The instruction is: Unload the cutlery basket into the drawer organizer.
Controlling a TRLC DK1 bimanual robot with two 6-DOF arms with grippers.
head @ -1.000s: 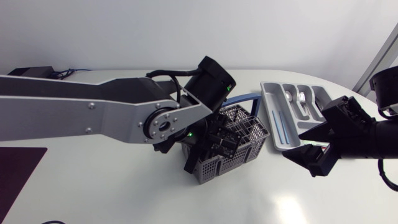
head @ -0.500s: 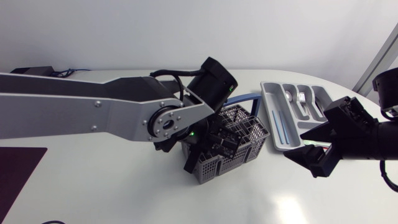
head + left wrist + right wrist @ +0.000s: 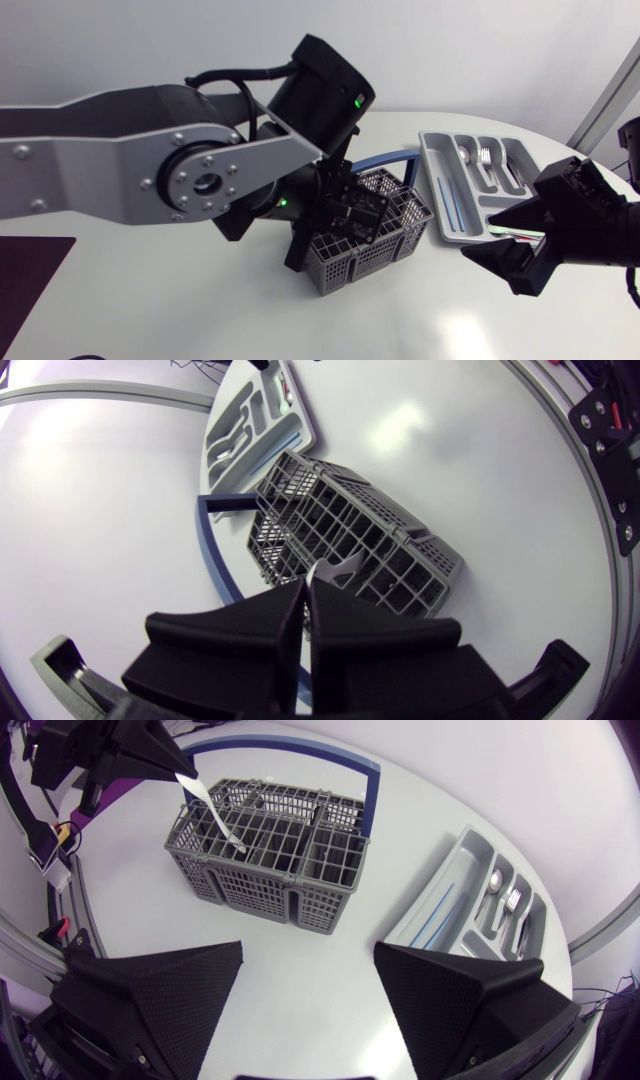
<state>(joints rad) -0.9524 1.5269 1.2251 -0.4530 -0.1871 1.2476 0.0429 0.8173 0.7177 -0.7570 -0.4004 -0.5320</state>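
Left gripper (image 3: 345, 215): right above the cutlery basket (image 3: 385, 245), over its left half; the fingers (image 3: 240, 635) are pressed together on a thin silver utensil (image 3: 210, 805), one from each side.
Left arm (image 3: 150, 165): silver-grey links with black joints, coming to the basket from its left.
Silver utensil: a flat, pale metal strip that slants down from the fingertips. Its lower end sits in a cell at the basket's left end. Only the handle shows, so it may be a knife or a spoon; I cannot tell which.
Cutlery basket: grey plastic lattice split into square cells, with a blue arched handle (image 3: 395, 158) over its far side. It stands on the white table (image 3: 200, 300).
Drawer organizer (image 3: 432, 180): a grey tray just right of the basket, near but apart. Its long slot nearest the basket holds two slim bluish pieces (image 3: 452, 205). The slots farther from the basket hold silver cutlery, a spoon in one and a fork in the next.
Right gripper (image 3: 500, 242): right of the basket and nearer than the organizer, above the table. Its broad wedge fingers are spread wide with nothing between them.
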